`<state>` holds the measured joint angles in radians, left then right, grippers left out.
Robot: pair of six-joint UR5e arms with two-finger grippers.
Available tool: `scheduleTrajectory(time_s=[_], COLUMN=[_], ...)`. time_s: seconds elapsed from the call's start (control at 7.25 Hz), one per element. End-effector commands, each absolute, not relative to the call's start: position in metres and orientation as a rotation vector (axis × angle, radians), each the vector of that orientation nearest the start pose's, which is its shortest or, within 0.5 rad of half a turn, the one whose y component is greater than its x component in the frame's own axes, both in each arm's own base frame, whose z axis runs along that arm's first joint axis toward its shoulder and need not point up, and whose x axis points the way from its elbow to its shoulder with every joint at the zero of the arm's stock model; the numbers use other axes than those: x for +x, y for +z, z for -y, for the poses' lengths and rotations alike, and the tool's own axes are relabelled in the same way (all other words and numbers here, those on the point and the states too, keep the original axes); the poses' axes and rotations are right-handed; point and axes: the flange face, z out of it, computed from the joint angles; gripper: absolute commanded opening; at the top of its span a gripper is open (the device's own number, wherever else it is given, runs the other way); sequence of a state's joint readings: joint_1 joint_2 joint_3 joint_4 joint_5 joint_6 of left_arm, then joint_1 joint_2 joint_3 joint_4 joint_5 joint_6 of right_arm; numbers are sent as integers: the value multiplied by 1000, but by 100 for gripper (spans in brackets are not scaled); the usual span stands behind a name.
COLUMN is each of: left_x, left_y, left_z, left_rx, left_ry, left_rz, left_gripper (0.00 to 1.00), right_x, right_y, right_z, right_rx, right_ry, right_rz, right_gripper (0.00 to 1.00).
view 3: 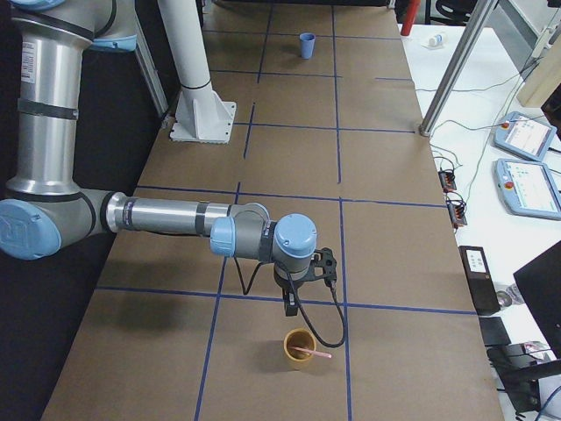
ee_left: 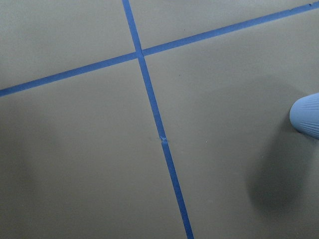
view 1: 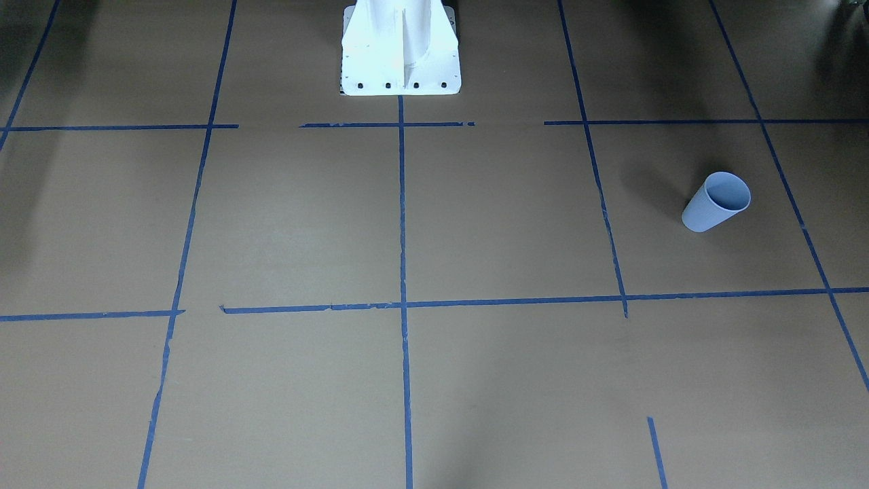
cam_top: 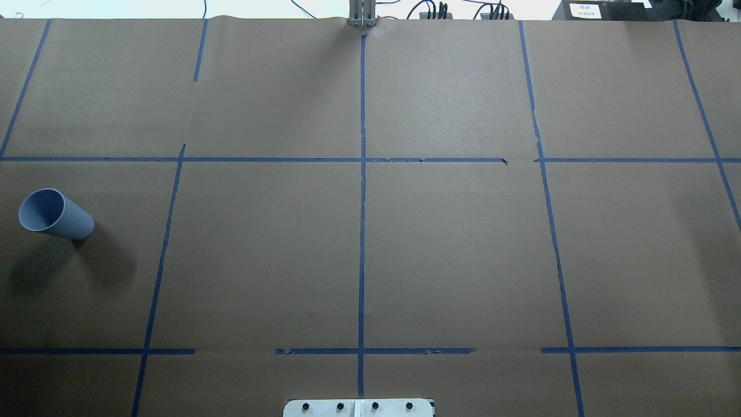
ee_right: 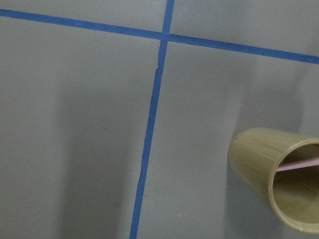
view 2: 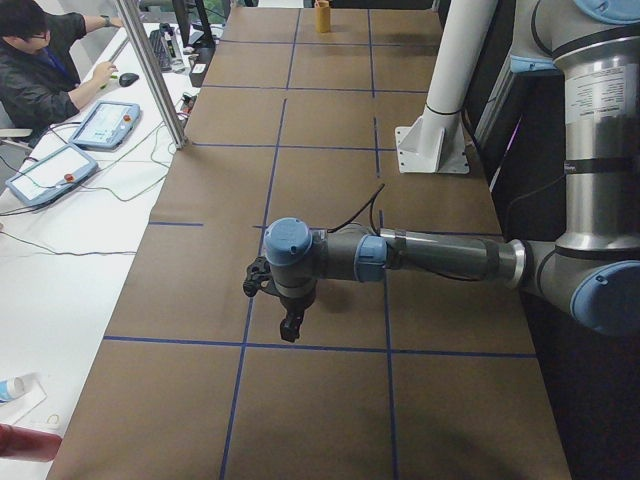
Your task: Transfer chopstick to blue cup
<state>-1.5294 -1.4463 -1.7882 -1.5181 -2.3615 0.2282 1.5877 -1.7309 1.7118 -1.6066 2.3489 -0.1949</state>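
Observation:
The blue cup [cam_top: 55,214] stands upright on the table's left side; it also shows in the front view [view 1: 716,202], small and far in the right side view [view 3: 307,44], and as a sliver in the left wrist view [ee_left: 306,115]. A pink chopstick [view 3: 313,353] leans in a bamboo cup [view 3: 301,348]; the right wrist view shows the chopstick [ee_right: 299,164] inside that cup [ee_right: 279,179]. My right gripper [view 3: 291,307] hangs just above and behind the bamboo cup. My left gripper [view 2: 290,328] hangs over the table. Both are open.
The table is covered in brown paper with a blue tape grid [cam_top: 362,231]. The white robot pedestal [view 1: 400,47] stands at the table's robot side. An operator [view 2: 40,60] sits beside teach pendants [view 2: 110,122] off the table. The bamboo cup shows far away in the left side view [view 2: 322,15].

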Motion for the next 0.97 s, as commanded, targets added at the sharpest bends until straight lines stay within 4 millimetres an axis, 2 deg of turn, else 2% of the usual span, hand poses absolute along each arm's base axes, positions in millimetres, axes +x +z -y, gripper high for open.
scheduleTrajectory(time_s=[0.0,0.28,0.41,0.55,0.69,0.83], left_x=[-44,-44,-43,-43,-32,-3], left_y=[609,599,612,602,595,580], left_z=[450,466,465,468,474,483], left_rx=[169,193,172,197,170,150], left_ry=[293,274,259,267,191,111], left_rz=[-775,-773,-787,-788,-798,-816], left_gripper=[100,100,100,100,100,100], right_x=[70,70,70,70,70,70], right_y=[664,663,662,662,662,662], right_z=[419,420,421,421,421,421], right_rx=[35,37,39,40,41,41], right_ry=[-149,-152,-154,-153,-154,-154], right_rz=[781,782,782,782,782,782], right_gripper=[100,100,100,100,100,100])
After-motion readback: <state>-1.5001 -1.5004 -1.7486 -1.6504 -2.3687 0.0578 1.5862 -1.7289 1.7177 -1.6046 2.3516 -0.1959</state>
